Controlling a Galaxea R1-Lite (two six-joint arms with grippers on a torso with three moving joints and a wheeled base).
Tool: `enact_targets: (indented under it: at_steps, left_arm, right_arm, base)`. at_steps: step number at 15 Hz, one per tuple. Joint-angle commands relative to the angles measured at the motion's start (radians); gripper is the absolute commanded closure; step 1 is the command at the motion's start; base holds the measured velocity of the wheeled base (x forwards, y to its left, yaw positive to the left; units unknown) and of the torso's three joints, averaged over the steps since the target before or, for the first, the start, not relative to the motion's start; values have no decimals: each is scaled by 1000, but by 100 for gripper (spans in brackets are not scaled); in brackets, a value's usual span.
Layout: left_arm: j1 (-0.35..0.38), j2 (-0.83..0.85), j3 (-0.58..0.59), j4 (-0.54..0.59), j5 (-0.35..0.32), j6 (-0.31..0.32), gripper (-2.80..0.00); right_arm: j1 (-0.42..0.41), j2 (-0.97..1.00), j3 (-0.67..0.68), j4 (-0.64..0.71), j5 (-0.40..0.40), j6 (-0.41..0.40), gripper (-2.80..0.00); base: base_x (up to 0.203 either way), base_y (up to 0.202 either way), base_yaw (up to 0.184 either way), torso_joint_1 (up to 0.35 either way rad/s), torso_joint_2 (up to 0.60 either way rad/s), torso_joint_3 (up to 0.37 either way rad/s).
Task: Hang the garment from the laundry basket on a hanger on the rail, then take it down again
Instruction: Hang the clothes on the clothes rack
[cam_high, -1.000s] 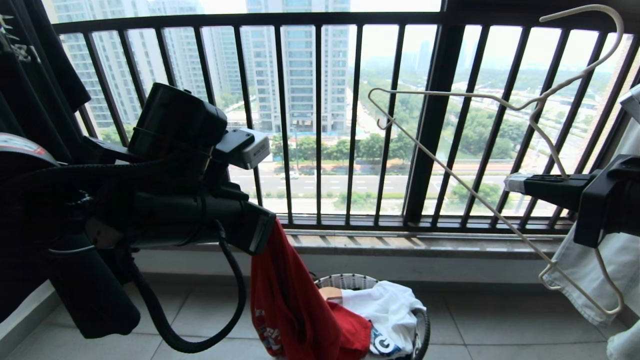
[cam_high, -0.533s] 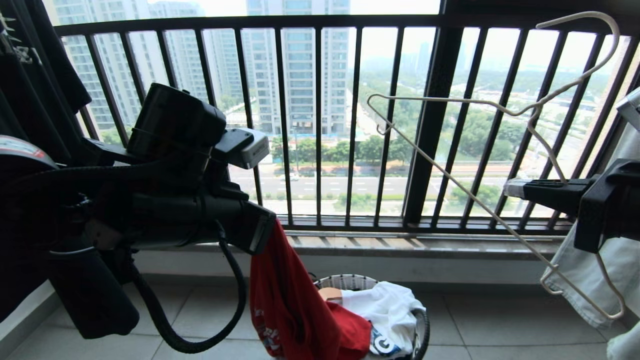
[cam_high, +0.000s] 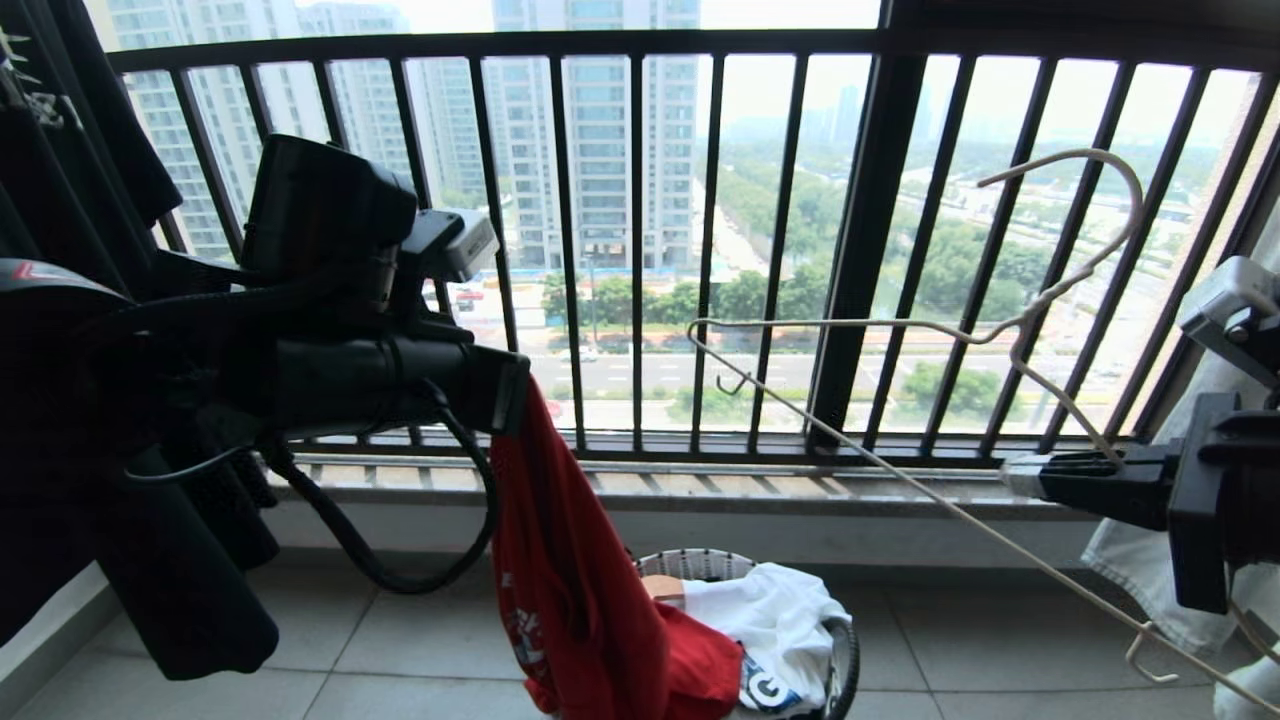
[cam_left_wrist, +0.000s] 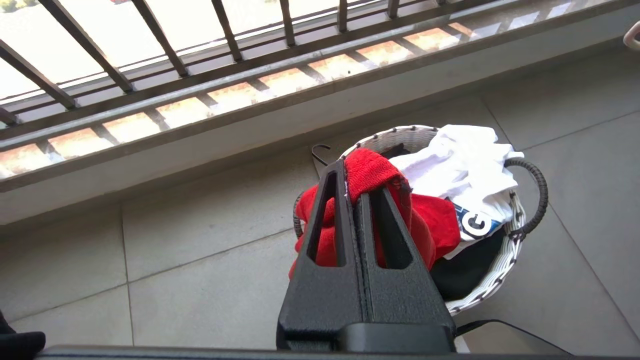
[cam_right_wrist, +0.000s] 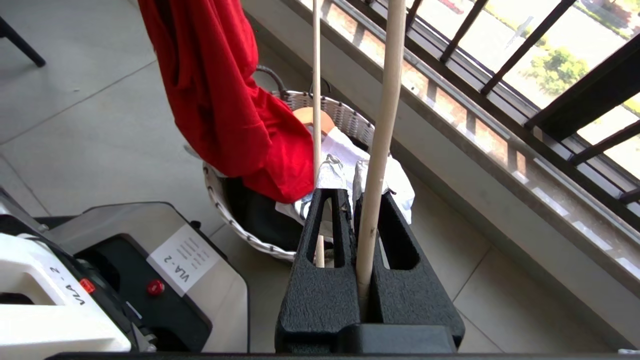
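My left gripper (cam_high: 515, 395) is shut on the top edge of the red garment (cam_high: 580, 600), which hangs down with its lower end in the laundry basket (cam_high: 700, 560). The left wrist view shows red cloth (cam_left_wrist: 372, 172) pinched at the gripper's (cam_left_wrist: 352, 187) tips above the basket (cam_left_wrist: 505, 260). At the right, my right gripper (cam_high: 1010, 475) is shut on the cream wire hanger (cam_high: 900, 471), holding it tilted in front of the railing. In the right wrist view the hanger's wire (cam_right_wrist: 385, 100) runs between that gripper's (cam_right_wrist: 347, 192) fingers. The rail is out of view.
A black railing of vertical bars (cam_high: 860, 250) and a stone ledge close the far side. Dark garments (cam_high: 60, 150) hang at the left, a pale garment (cam_high: 1150, 570) at the right. A white garment (cam_high: 770, 610) lies in the basket. The robot's base (cam_right_wrist: 125, 260) stands near the basket.
The right gripper has sunk and carried the hanger down and to the left, tilting it less. The left gripper has shifted a little with the red garment.
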Motion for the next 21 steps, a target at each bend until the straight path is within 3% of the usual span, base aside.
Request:
enact_targets:
  at_steps: [1,9,15,21]
  left_arm:
    - [23,21,-8,1,1,0,0]
    - [38,55,-22,-55,2,-17,0]
    - [-50,-11,12,-54,-2,-26,0]
    - [-111,-42,27,-51,0,-25,0]
  right_arm:
    - [14,-24,-1,63,21,-26,0]
    - [155,45,29,78,144,-8,0]
    - [168,90,34,29,219,62,0]
    - [177,109,34,-6,221,104,0]
  base:
    - [0,0,0,0,0,0]
    - [0,0,0,0,0,0]
    - [0,0,0,0,0,0]
    - [0,0,0,0,0,0]
